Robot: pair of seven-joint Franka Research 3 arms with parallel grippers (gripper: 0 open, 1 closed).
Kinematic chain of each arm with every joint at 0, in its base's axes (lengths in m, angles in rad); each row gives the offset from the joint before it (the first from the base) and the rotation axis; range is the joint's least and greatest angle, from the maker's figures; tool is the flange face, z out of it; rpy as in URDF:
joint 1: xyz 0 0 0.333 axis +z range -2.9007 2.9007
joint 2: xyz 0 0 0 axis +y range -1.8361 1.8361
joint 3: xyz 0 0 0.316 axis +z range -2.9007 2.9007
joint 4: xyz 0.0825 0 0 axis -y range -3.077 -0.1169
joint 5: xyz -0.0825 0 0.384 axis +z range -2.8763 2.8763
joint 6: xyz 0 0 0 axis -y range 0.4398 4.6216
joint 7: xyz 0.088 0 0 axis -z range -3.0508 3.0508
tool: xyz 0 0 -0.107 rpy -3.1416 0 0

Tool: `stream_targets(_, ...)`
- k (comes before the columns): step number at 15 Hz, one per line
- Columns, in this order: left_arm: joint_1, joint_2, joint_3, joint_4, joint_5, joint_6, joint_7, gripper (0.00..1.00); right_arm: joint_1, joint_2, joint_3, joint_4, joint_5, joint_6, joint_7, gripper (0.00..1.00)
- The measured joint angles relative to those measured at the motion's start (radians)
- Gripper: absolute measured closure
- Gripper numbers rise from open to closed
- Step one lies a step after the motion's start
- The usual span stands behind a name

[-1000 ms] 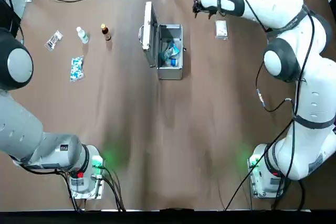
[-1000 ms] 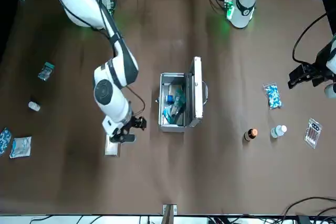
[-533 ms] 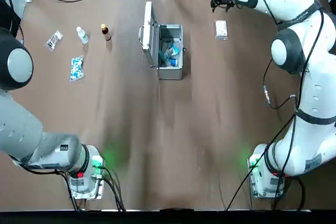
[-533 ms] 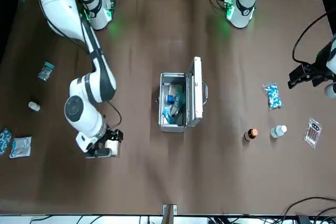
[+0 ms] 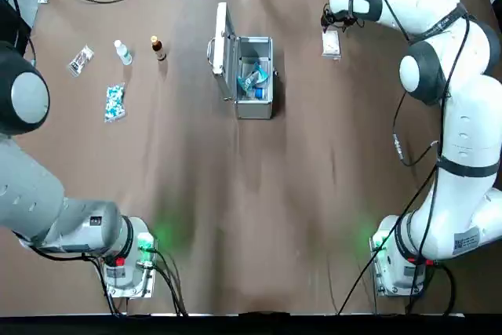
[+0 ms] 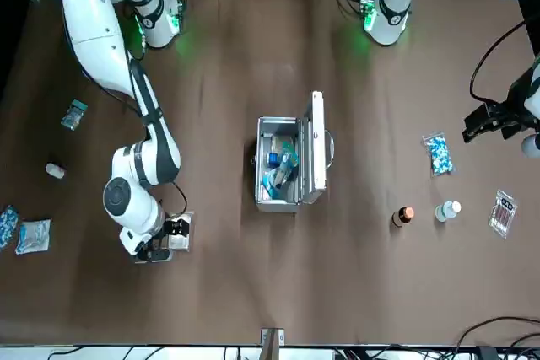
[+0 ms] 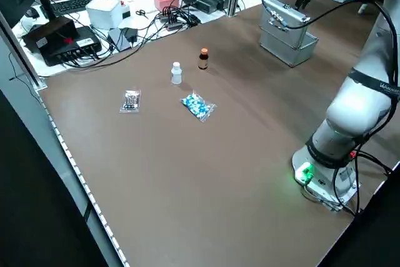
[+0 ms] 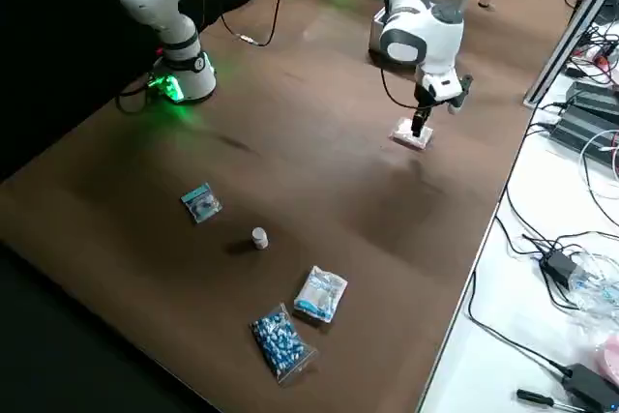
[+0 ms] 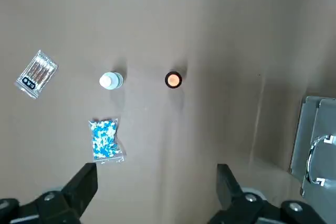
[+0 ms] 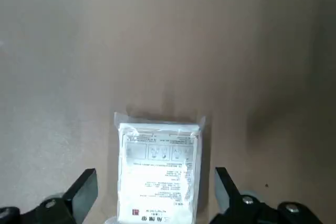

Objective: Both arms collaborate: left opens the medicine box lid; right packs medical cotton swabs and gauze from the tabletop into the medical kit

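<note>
Brown cloth is covering the bench point(image 5: 259, 194), and the two arm bases are sitting at its near edge with green lights glowing beside them. Near the left side, well apart from the case, a blue-white speckled packet point(image 5: 114, 103) is lying flat, with a clear packet point(image 5: 80, 60), a small white bottle point(image 5: 122, 52) and a brown bottle point(image 5: 158, 48) standing a little beyond it. The left pincer point(image 9: 157, 192) is hovering high above these items with its fingers spread apart and gripping nothing.

Farther out, around the middle of the bench, the medicine box point(image 5: 255, 78) is standing open; its lid point(image 5: 221, 51) is propped upright along the side toward the bottles, handle facing outward. Blue-and-white packets are lying inside the case, though which of them is the medical cotton swabs cannot be told.

On the right side, just beyond the case's level, the gauze point(image 5: 331, 44) is lying flat on the cloth. The right pincer point(image 10: 156, 198) is poised directly over it, fingers apart on either side of the white pack and not clamping it

At the far edge, cables and black boxes are crowding a white shelf point(image 7: 94, 10)
</note>
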Motion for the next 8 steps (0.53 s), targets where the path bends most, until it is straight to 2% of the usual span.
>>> stream_targets(8, 0.000, 0.000, 0.000, 0.000, 0.000, 0.000, 0.000, 0.00, -0.008, 0.038, 0.001, 0.004, 0.000, 0.000, 0.000, 0.01)
